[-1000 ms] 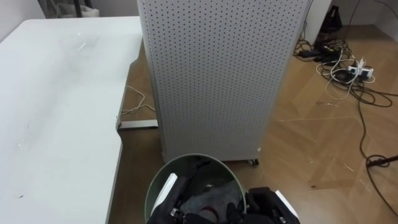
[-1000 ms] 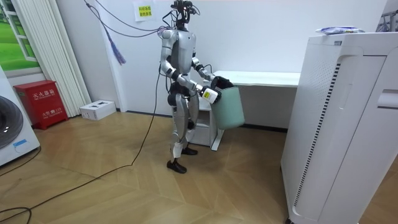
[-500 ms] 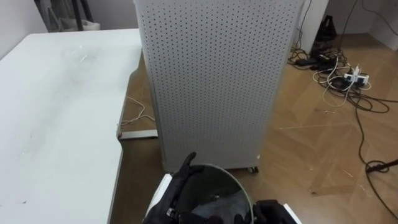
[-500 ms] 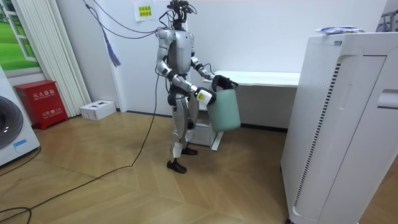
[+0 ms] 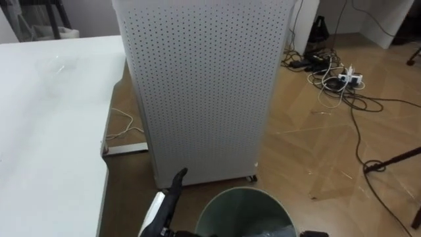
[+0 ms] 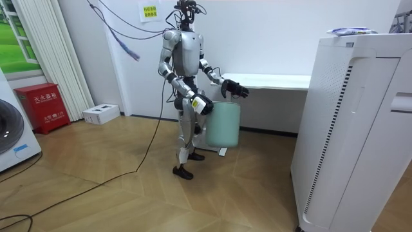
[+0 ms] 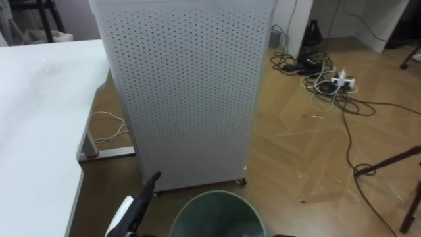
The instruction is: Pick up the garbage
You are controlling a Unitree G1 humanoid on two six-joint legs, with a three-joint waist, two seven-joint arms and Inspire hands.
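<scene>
one green bin (image 5: pixel 245 209) low in front of the robot, just short of the perforated cabinet (image 5: pixel 204 85).
left hand (image 5: pixel 172 192) hovers beside the rim, fingers straight; right hand (image 6: pixel 203 106) seems to meet the rim, hold not discernible. keep the bin level, clear of the cabinet.

The bin (image 5: pixel 243 210) is before the perforated cabinet (image 5: pixel 204 85), table (image 5: pixel 46 118) left, cables (image 5: pixel 335 79) right.
</scene>
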